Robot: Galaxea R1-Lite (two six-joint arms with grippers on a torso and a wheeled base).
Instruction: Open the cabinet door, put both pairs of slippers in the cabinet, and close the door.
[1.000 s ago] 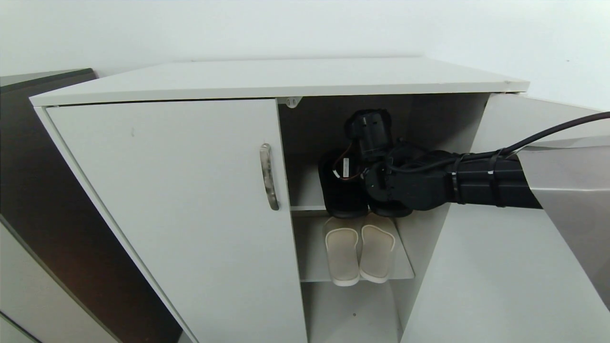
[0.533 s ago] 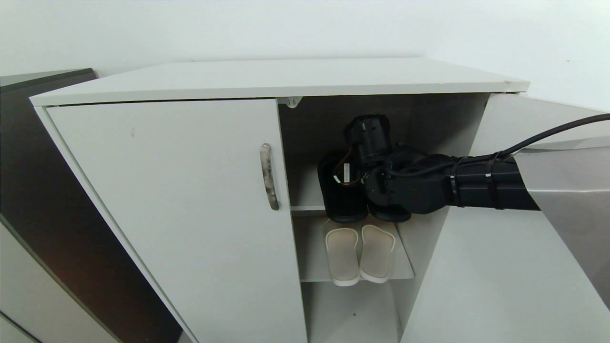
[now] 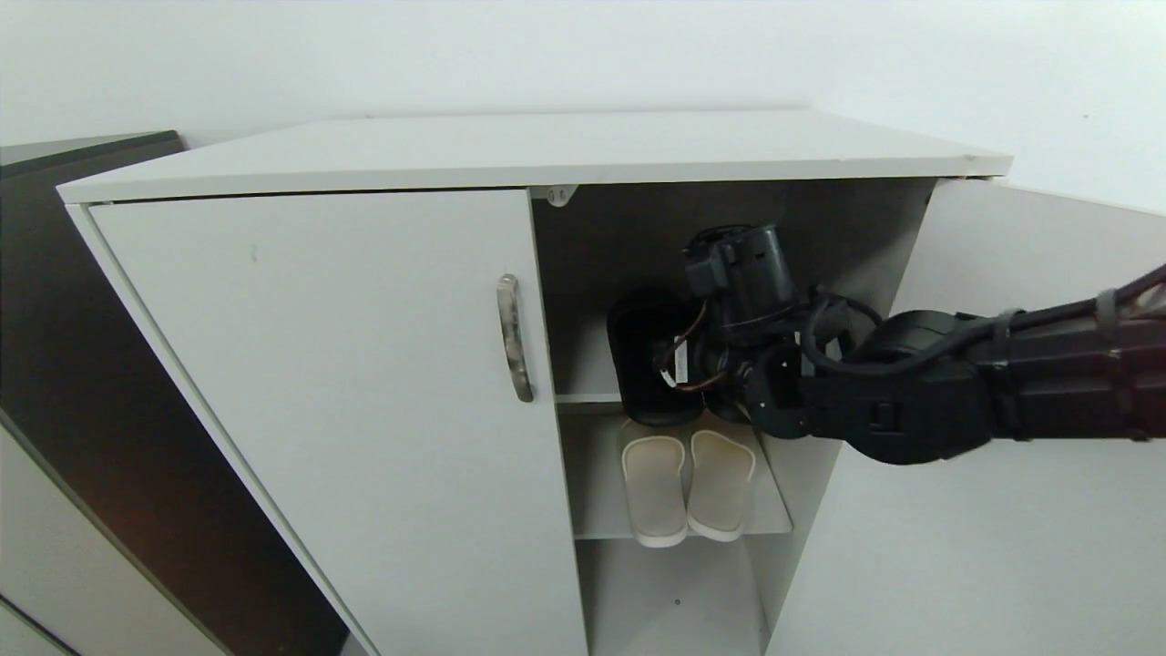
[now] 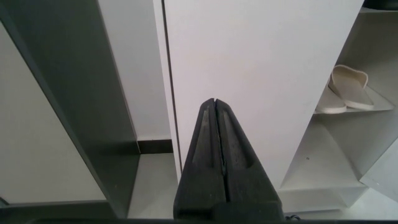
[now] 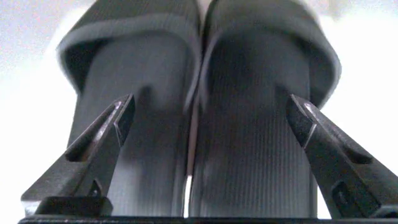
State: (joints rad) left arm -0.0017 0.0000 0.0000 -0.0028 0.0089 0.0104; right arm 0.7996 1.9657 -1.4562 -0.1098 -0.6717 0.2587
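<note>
The black slippers (image 3: 649,364) lie side by side on the cabinet's upper shelf, and the right one is partly hidden behind my right wrist. In the right wrist view my right gripper (image 5: 210,102) stands open just in front of the black slippers (image 5: 199,137), its fingers (image 5: 109,134) spread less wide than the pair and touching neither slipper. The white slippers (image 3: 688,483) rest on the shelf below, and they also appear as the white slippers (image 4: 348,87). My left gripper (image 4: 214,106) is shut and empty, low in front of the closed left door (image 4: 249,74).
The white cabinet (image 3: 528,146) has its right door (image 3: 956,547) swung wide open and its left door (image 3: 319,364) closed, with a metal handle (image 3: 513,337). A dark piece of furniture (image 3: 82,364) stands apart from the cabinet, to its left. The bottom compartment (image 3: 674,592) is bare.
My right arm has moved a little at the upper shelf, toward the right, and its wrist has turned. The black slippers stay on the shelf.
</note>
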